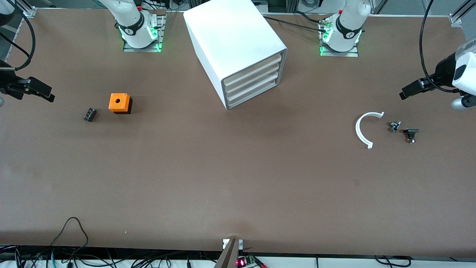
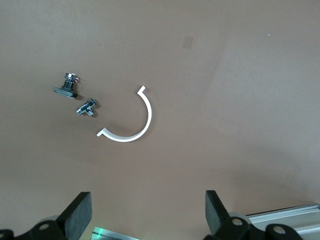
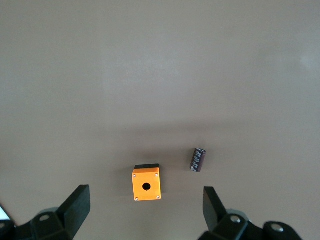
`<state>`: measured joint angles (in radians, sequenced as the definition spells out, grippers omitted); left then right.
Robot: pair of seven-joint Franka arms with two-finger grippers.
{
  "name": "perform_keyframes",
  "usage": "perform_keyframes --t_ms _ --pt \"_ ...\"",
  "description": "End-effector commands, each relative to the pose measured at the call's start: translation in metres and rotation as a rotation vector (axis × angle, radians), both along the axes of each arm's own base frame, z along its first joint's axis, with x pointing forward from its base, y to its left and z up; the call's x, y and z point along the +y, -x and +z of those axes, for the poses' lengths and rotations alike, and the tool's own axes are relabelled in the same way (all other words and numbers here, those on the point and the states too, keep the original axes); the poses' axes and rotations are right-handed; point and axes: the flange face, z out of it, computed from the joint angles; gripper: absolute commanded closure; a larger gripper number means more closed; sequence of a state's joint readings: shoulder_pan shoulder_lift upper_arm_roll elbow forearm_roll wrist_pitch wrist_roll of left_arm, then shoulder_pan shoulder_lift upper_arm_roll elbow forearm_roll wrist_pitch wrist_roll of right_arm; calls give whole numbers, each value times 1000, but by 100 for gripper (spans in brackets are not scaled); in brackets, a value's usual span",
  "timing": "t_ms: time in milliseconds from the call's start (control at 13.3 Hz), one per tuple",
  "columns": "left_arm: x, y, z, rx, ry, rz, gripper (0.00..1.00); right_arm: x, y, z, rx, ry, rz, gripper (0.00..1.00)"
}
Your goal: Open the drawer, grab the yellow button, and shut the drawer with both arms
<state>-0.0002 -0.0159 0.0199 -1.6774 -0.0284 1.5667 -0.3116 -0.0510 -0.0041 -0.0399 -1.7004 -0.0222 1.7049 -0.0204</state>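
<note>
Waiting grippers [image 1: 409, 90] apart, drawer [image 1: 253, 72] between

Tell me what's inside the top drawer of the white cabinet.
Cannot be seen: the drawer is shut, like the three fronts below it in the cabinet. The yellow button shows on the table.

table [image 1: 223, 178] plain brown | cabinet [image 1: 230, 41] white, drawer [image 1: 253, 69] front white | button yellow on black base, dark hole | curved strip [image 1: 360, 130] white | capacitor [image 1: 89, 114] dark | grippers: left gripper [image 1: 409, 90] and right gripper [image 1: 42, 91] black
</note>
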Motion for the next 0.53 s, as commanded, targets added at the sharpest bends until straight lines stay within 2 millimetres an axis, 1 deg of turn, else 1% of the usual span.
perform_keyframes --t_ms 0,450 --pt "0 -4 3 -11 7 -22 0 -4 0 2 -3 -14 12 0" --pt "-1 -6 2 -8 7 -19 0 -11 1 2 3 -13 -2 0"
